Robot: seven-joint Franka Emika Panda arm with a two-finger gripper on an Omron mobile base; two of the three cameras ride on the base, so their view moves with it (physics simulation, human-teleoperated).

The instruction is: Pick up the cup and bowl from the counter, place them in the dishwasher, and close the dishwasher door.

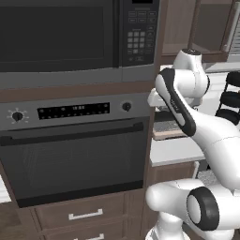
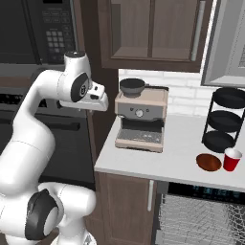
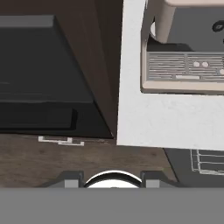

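Where counter ends: red cup beside reddish-brown bowl.

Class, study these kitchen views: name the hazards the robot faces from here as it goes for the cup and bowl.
1. The cup and bowl sit close together near the counter edge; grabbing one may knock the other off.
2. The coffee machine stands between arm and dishes; a sweep could strike it.
3. The black disc rack stands right behind them, limiting approach.

Red cup, reddish-brown bowl, pale grey-white counter.
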